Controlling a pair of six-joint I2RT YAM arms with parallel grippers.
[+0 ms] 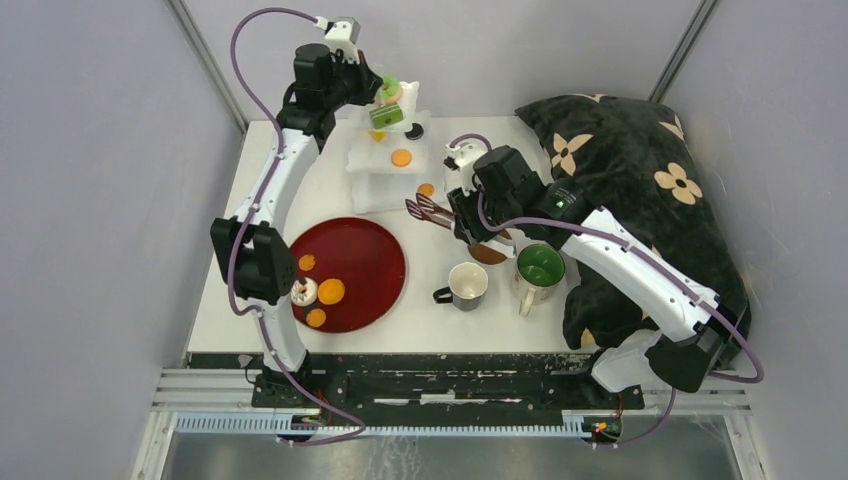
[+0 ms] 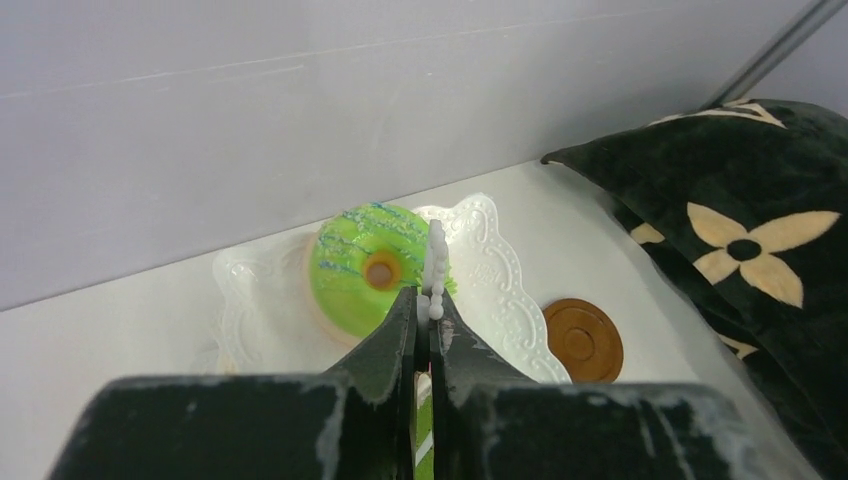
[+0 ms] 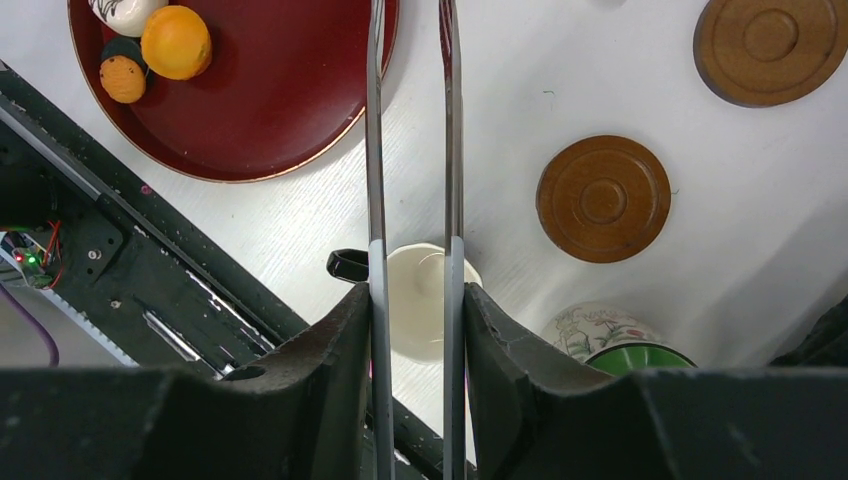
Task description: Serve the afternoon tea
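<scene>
Left wrist view: the left pincer (image 2: pixel 428 305) is seen clenched on the beaded top handle of the stand (image 2: pixel 490 270). The stand is at the far side of the table (image 1: pixel 440 320), with the donut (image 2: pixel 368 268) on its top tier and the cake (image 1: pixel 386 116) close by. If the stand is to be carried, it is best kept upright and moved slowly, so that nothing is slid off the tiers. The tongs (image 3: pixel 375 150) are grasped by the right pincer (image 3: pixel 412 300) above the mugs (image 1: pixel 467 285). Counted are one stand, one donut, one cake, two mugs and two coasters (image 3: pixel 603 198). On the tray (image 1: pixel 370 260) three orange discs (image 1: pixel 331 291) and one white sweet (image 1: pixel 303 291) are counted, and two more discs on the lower tiers.
</scene>
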